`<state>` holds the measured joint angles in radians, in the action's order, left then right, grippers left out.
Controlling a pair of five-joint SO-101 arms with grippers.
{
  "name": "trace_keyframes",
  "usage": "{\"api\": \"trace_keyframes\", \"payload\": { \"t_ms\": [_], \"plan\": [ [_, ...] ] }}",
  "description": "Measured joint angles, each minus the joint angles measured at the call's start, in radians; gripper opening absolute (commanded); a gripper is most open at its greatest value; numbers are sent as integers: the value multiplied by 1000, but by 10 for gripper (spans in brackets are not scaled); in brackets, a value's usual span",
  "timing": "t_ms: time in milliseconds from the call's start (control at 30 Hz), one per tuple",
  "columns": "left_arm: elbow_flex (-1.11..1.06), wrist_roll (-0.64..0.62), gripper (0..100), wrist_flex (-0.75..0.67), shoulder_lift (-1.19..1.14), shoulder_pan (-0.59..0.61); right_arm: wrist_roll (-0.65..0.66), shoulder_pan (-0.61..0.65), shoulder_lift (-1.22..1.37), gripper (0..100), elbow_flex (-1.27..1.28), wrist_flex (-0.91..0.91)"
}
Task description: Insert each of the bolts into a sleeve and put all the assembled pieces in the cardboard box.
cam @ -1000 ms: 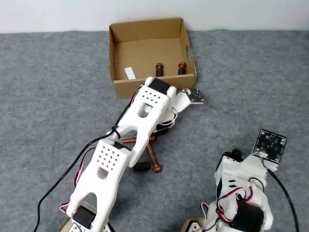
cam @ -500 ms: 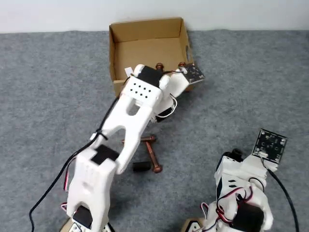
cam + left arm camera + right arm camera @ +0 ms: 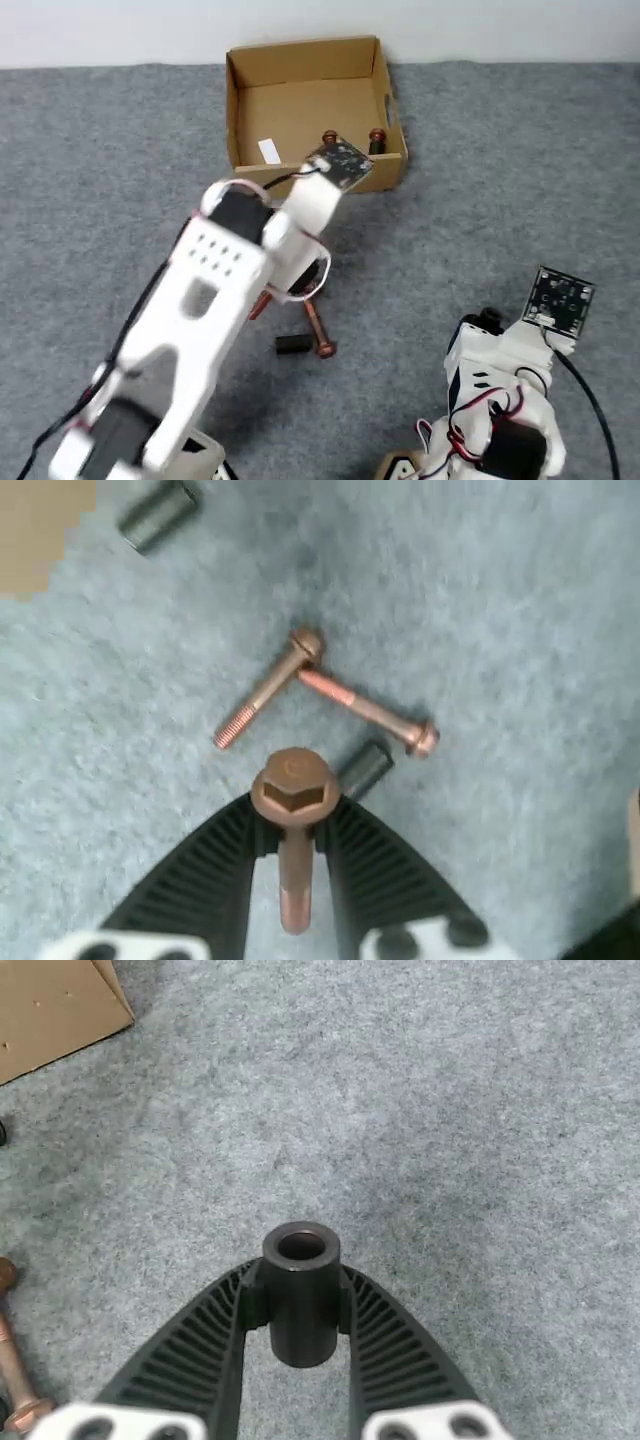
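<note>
— Two assembled pieces (image 3: 329,138) stand in the open brown cardboard box (image 3: 300,48), against one wall. What's in hand?

— The left gripper (image 3: 295,820) is closed to a narrow gap on a copper-coloured hex-head bolt (image 3: 295,783). It pinches just under the head, with the shank lying back between the fingers. The right gripper (image 3: 300,1305) is likewise nearly closed, clamping a dark cylindrical metal sleeve (image 3: 300,1270).

— Why hold the sleeve that way?

— Its bore faces outward, clear of the fingers, so I'd judge it is presented for a shank to slide in. With each arm carrying one half, the two can be mated off the table.

— And the remaining parts?

— On the grey carpeted table (image 3: 520,600), just beyond the left gripper's fingertips, two loose copper bolts (image 3: 265,695) meet in a V. A short dark loose sleeve (image 3: 365,768) lies right beside one of them, and a second loose sleeve (image 3: 158,515) lies farther out, near the box's corner.

— Which view tells you what?

— The wrist views give each grip close up: the head, the bore, the finger gap. The high view gives the box's inside and puts the right arm well apart from the box.
</note>
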<state>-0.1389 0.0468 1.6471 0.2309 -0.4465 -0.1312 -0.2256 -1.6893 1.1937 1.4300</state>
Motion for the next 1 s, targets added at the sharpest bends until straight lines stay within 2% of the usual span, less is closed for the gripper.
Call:
{"api": "trace_keyframes", "payload": {
  "t_ms": [167,500,800,1000],
  "plan": [
    [-189,-63,5,-117,216,0,0,49,-114,8,0,0],
    [-459,-258,5,-336,523,0,0,201,-123,8,0,0],
    [-643,-273,5,-514,821,0,0,407,-126,8,0,-18],
    [-816,-275,5,-687,1042,-2,6,488,-132,8,0,-18]
  ]
}}
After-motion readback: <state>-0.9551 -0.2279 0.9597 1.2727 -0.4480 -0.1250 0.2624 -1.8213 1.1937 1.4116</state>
